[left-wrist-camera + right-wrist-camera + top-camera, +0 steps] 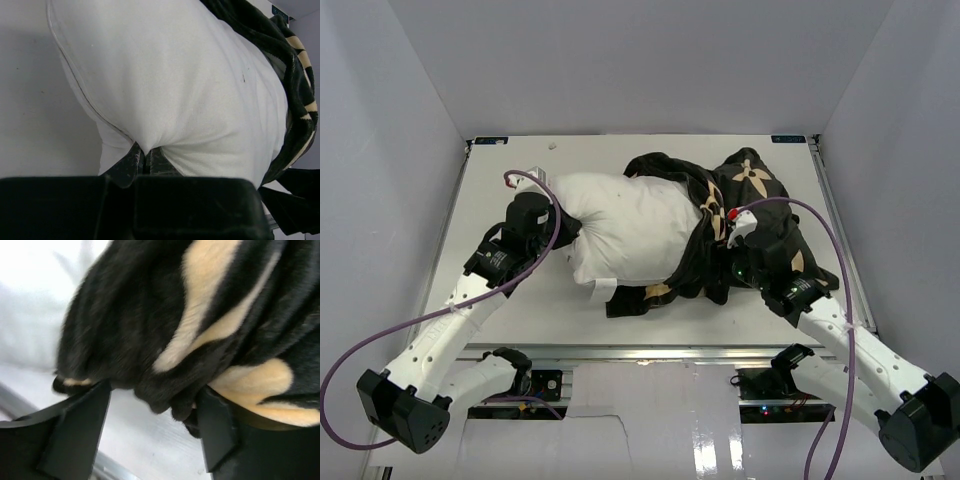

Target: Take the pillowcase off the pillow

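Observation:
The plump white pillow (pixel 630 225) lies across the middle of the table, its left part bare. The black pillowcase (pixel 760 200) with tan motifs is bunched over its right end and trails along the front. My left gripper (pixel 567 238) sits at the pillow's left end. In the left wrist view this gripper (pixel 146 152) is shut on a pinch of the pillow (pixel 175 75), with the pillowcase (pixel 295 75) at the right. My right gripper (pixel 152 395) stands open at the front right, and folds of the pillowcase (pixel 150 315) hang down between its fingers. In the top view its tips (pixel 725 275) are buried in fabric.
The white table (pixel 510 300) is boxed in by pale walls on the left, back and right. A metal rail (pixel 650 352) runs along the near edge. Purple cables (pixel 535 180) loop above both arms. Bare tabletop (pixel 140 440) shows under the right gripper.

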Robot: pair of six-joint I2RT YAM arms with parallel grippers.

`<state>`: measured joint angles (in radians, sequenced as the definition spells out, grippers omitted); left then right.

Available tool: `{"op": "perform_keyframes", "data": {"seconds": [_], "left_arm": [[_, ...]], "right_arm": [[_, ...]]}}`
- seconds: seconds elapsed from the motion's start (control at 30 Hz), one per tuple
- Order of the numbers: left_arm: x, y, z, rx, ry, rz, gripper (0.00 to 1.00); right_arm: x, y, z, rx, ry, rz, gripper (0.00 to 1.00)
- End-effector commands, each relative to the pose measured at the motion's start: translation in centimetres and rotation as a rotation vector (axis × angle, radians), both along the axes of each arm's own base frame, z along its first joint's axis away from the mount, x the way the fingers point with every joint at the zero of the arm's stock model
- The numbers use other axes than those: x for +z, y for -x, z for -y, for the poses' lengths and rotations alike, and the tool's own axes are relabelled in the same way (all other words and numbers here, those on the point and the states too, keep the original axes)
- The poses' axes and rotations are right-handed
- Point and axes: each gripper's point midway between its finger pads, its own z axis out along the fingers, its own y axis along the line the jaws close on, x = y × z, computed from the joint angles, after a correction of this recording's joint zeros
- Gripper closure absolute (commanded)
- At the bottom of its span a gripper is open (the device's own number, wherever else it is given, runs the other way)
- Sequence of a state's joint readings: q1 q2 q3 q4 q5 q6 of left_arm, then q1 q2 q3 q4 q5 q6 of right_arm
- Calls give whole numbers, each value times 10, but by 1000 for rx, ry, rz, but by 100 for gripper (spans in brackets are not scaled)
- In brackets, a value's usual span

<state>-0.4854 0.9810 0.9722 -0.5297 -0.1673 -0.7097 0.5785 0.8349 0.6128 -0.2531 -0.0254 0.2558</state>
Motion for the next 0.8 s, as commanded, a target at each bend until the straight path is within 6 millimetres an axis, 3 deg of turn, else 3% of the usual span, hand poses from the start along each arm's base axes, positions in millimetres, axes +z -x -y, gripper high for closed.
{"op": "perform_keyframes", "data": {"seconds": [0.0,0.03,0.07,0.13,0.23,0.3,0.4,0.53,0.57,0.67,0.7,0.73,0.77], "left_arm": [[63,-17,8,-27,29,145,100],[61,-17,4,-11,-5,121,100],[67,-22,-4,27,-35,130,100],[79,-29,-11,44,-95,119,100],[90,-37,-28,109,-163,97,100],[92,-41,-44,159,-187,94,100],[89,-48,-66,193,-209,74,100],[76,-60,-96,202,-186,30,100],[69,-64,-113,230,-177,5,100],[62,-68,-122,201,-135,-9,100],[58,-66,-119,181,-134,-8,100],[61,-66,-102,84,-98,19,100],[59,-63,-94,23,-101,30,98]], "right_arm": [[2,-32,1,-129,19,68,30],[-3,-38,7,-172,53,64,38],[-8,-44,15,-221,90,59,59],[-18,-53,35,-324,165,33,90],[-23,-56,61,-430,167,20,92],[-24,-54,89,-538,166,29,92],[-24,-48,128,-683,156,46,92],[-13,-41,155,-774,146,106,92],[-10,-40,159,-786,147,115,92],[-10,-39,160,-784,150,106,92],[-9,-40,155,-755,139,102,92],[-11,-40,148,-721,125,96,92],[-6,-44,127,-623,59,104,92]]}}
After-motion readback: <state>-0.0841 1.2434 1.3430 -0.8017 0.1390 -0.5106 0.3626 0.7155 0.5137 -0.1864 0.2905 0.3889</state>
